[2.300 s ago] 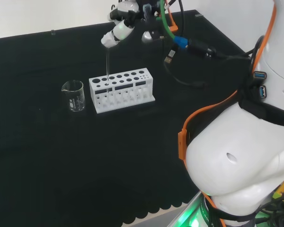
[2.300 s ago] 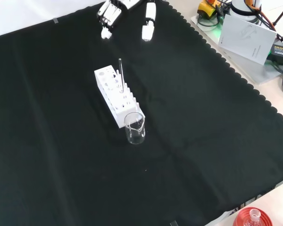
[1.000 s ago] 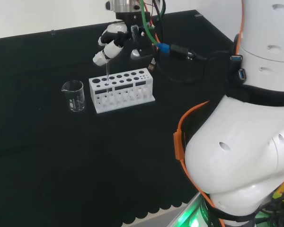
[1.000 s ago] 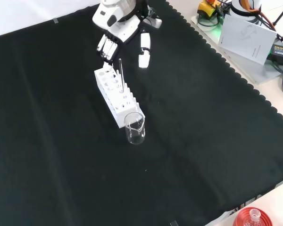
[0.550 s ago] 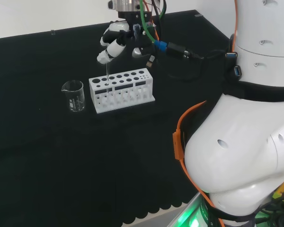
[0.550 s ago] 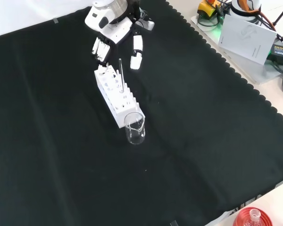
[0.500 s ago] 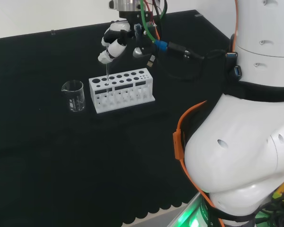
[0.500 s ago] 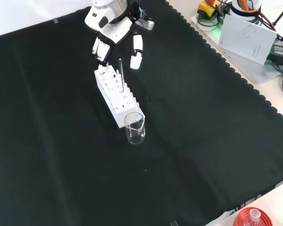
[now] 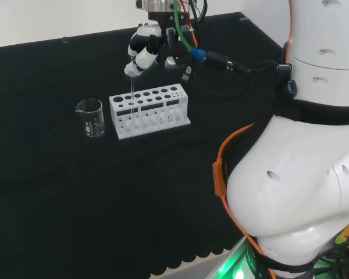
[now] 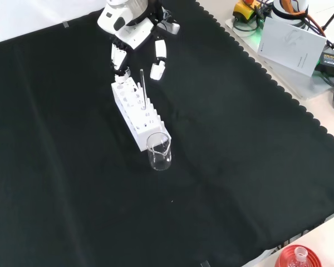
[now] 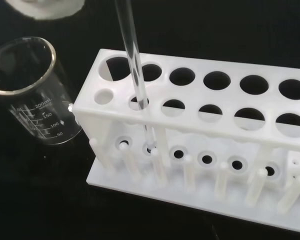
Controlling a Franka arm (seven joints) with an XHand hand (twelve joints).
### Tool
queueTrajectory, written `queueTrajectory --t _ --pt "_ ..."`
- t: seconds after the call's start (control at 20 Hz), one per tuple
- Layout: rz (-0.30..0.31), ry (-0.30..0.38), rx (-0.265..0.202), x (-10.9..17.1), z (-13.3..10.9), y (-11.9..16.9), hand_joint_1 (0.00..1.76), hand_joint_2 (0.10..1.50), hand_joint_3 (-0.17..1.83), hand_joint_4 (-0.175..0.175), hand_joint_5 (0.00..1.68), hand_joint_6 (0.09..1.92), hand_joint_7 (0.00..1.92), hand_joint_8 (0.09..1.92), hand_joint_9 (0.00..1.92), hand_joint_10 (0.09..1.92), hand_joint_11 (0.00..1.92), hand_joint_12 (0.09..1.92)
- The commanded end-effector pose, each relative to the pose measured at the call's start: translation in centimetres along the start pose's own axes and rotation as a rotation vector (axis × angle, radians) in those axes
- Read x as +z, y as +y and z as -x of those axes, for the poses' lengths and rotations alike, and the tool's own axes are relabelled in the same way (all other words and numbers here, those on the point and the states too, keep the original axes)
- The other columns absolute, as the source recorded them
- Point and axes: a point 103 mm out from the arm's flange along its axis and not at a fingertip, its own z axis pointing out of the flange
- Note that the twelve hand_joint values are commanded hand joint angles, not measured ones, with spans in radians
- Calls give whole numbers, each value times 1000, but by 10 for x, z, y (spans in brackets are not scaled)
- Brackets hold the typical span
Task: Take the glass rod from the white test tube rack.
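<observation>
At the front view's top, the hand [image 10: 134,34] hangs open-fingered just above the glass rod [image 10: 143,87] standing upright in the white test tube rack [image 10: 137,112].

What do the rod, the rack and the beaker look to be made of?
Rod: clear, glossy, likely glass; the rack shows through it. Rack: opaque matte white, probably moulded plastic, with round holes and pegs. Beaker: transparent with printed white graduations and a shiny rim; glass or clear plastic, can't tell which.

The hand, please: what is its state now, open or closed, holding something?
Hand: open, holding nothing; the glass rod stands in the white rack.
</observation>
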Motion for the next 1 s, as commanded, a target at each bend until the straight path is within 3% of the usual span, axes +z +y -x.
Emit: queueTrajectory --t 0.05,0.25,0.6,1.0 --pt "7 18 -8 0 5 -1 773 669 490 -175 348 679 781 785 891 714 856 1219" --pt "3 -5 -2 2 -4 3 803 661 507 -175 385 723 846 775 949 698 931 1197" --pt "16 -54 3 5 -10 7 979 632 567 -155 759 807 824 790 962 697 903 1234" --pt "34 -31 -8 8 -11 8 1060 559 727 -174 838 800 938 717 1087 604 978 1178"
